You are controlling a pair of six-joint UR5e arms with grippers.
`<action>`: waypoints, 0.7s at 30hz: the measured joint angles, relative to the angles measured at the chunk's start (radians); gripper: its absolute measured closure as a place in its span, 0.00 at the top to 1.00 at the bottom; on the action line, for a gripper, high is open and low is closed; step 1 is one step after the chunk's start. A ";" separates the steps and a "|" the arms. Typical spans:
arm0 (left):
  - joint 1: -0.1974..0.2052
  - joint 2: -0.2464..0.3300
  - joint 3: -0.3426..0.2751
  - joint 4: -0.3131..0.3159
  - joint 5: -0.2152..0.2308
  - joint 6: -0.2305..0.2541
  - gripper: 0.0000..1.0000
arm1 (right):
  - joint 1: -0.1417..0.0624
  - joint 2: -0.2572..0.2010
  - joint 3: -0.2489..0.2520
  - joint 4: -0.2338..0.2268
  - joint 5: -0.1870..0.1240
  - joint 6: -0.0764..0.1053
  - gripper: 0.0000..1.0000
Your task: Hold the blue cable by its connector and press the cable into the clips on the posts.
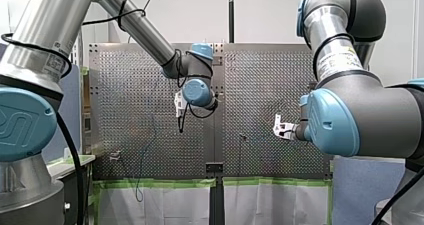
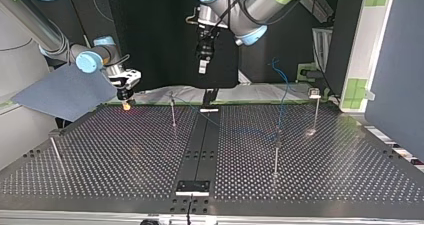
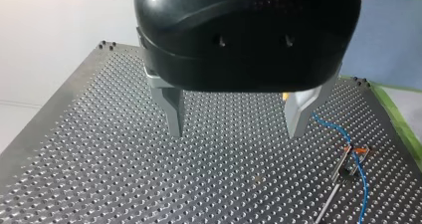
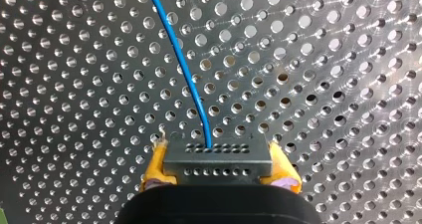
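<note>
Front view: my left gripper point(image 1: 181, 121) hangs above the perforated table point(image 1: 130, 85), while my right gripper point(image 1: 281, 128) sits off to its right.

Top view: the blue cable point(image 2: 287, 84) loops up from a post point(image 2: 276, 152).

Left wrist view: the metal fingers point(image 3: 174, 112) are spread wide with nothing between them. The cable runs through a clip point(image 3: 354, 152) beside them.

Right wrist view alone shows the grasp: yellow pads point(image 4: 155, 167) pinch the grey connector point(image 4: 217, 157), and the cable leaves it across the table.

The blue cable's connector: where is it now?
In the right wrist view the connector sits clamped between the yellow pads of my right end effector, over the perforated table.
</note>
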 joint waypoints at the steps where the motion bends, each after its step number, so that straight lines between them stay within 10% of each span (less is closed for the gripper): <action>1: 0.000 0.010 -0.010 0.000 0.000 0.000 1.00 | 0.000 0.000 0.000 0.000 0.000 0.000 0.00; 21: 0.001 0.206 -0.206 0.000 0.000 -0.001 1.00 | 0.001 0.000 0.000 0.018 0.002 -0.013 0.00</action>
